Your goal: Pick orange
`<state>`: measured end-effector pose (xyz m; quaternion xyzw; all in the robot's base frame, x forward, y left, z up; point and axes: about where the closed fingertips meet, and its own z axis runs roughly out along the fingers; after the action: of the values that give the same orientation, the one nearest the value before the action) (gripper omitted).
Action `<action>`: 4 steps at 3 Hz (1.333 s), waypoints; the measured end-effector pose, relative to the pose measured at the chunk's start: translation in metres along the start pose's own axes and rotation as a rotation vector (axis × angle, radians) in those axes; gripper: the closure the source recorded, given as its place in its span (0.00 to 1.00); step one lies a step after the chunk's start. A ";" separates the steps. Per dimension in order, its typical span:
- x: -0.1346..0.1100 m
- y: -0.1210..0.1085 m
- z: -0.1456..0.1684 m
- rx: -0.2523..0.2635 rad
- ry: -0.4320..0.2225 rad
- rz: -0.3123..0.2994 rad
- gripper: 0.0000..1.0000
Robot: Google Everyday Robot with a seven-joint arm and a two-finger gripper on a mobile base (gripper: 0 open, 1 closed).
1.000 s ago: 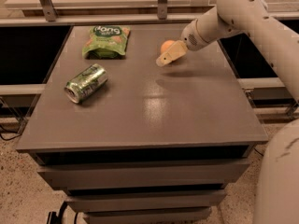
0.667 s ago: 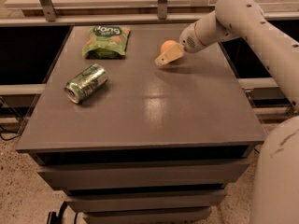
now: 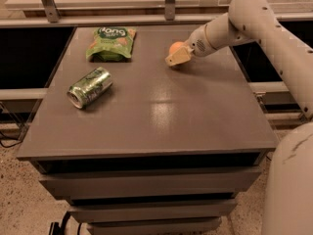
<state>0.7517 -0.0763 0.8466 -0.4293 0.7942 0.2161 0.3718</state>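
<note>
the gripper (image 3: pixel 177 57) sits against the orange (image 3: pixel 174 46), far side of the table (image 3: pixel 161 121) — clamped or not, cannot tell.

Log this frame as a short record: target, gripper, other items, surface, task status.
target: orange, far side of the table, right of centre
gripper: gripper right at the orange, partly covering its front; arm reaches in from the right
other items: green can on its side at left; green snack bag flat at the far edge
surface: grey table
task status: orange low at the tabletop, no lift evident
</note>
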 end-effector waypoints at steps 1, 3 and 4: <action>-0.015 0.019 -0.020 -0.074 -0.048 -0.055 0.88; -0.072 0.063 -0.079 -0.188 -0.146 -0.206 1.00; -0.090 0.079 -0.101 -0.227 -0.185 -0.293 1.00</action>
<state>0.6761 -0.0541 0.9823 -0.5578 0.6563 0.2860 0.4199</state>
